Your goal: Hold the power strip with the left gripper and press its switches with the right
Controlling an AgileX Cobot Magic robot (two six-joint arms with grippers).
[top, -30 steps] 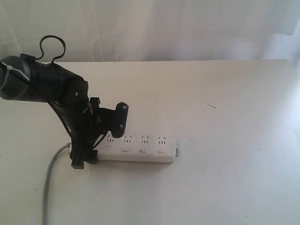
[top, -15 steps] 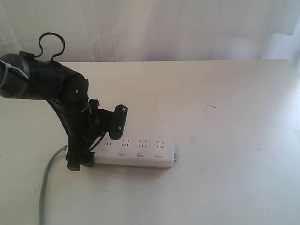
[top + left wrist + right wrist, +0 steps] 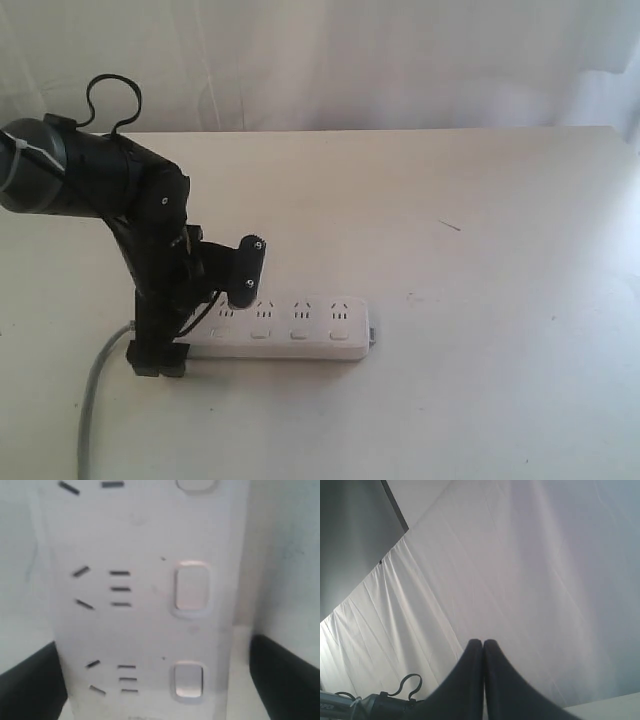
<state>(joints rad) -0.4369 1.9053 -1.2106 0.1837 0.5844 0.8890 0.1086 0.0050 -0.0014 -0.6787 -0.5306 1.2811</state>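
The white power strip (image 3: 300, 331) lies flat on the table, its grey cord (image 3: 92, 405) running off toward the front left. My left gripper (image 3: 200, 330) straddles the strip's cord end. It is open: in the left wrist view one black finger (image 3: 30, 680) touches the socket-side edge, and a small gap shows before the other finger (image 3: 285, 680). The left gripper (image 3: 152, 647) looks down on white switches (image 3: 191, 589) (image 3: 188, 680); more switches (image 3: 298, 333) show along the front edge. My right gripper (image 3: 483, 642) is shut on nothing, raised toward the curtain, and is out of the exterior view.
The strip rests on a white table (image 3: 480, 230) backed by a white curtain (image 3: 350, 60). A small dark mark (image 3: 450, 225) sits to the right. The left arm (image 3: 385, 705) appears low in the right wrist view.
The left arm has moved toward the front left, and the power strip has slid the same way with it. The cord has shifted left.
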